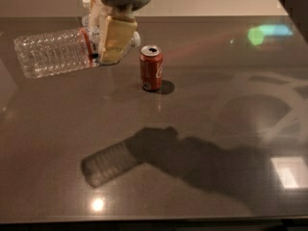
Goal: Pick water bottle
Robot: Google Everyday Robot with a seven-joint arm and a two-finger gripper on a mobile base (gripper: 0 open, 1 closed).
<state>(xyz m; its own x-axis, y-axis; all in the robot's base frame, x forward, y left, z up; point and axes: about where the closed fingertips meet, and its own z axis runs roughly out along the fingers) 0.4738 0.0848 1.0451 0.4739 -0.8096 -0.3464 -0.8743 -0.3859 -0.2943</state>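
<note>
The water bottle (pixel 53 52), large, clear and ribbed with a red label band near its neck, hangs sideways in the air at the upper left, its base pointing left. My gripper (pixel 103 37) is shut on its neck end, with cream-coloured fingers (pixel 115 40) clamped around it, well above the table. The bottle's cap pokes out just right of the fingers. Its shadow lies on the table far below.
A red soda can (pixel 151 68) stands upright on the dark glossy table (pixel 216 109), just right of the gripper. A smaller bottle (pixel 85 11) is mostly hidden behind the gripper at the back left. The table's front edge runs along the bottom.
</note>
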